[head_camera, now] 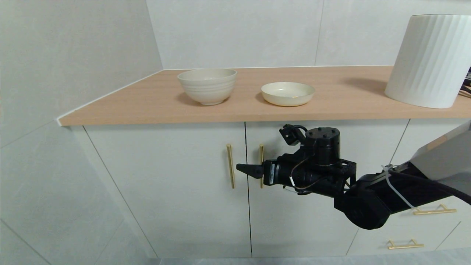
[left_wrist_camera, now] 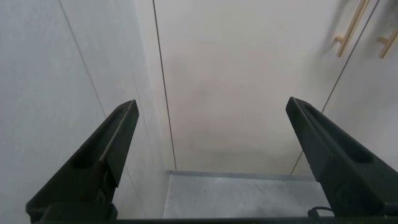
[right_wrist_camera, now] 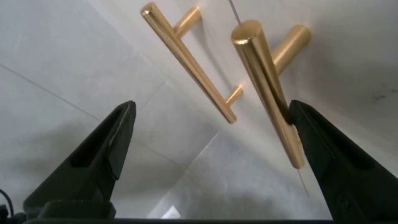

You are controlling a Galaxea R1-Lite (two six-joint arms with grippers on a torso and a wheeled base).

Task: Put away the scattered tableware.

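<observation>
your right claw (right_wrist_camera: pixel 210 111) gapes at the right door handle (right_wrist_camera: pixel 264 81); contact is unclear. left claw (left_wrist_camera: pixel 211 121) gapes too. bowl (head_camera: pixel 207 85) and dish (head_camera: pixel 288 93) sit near the worktop's (head_camera: pixel 349 99) left end.

The right gripper (head_camera: pixel 245 170) hides part of the right door handle (head_camera: pixel 261 151); whether a finger touches it cannot be told. The white ribbed cylinder (head_camera: pixel 427 59) on the desk (head_camera: pixel 147 106) is cut off by the head view's right edge.
</observation>
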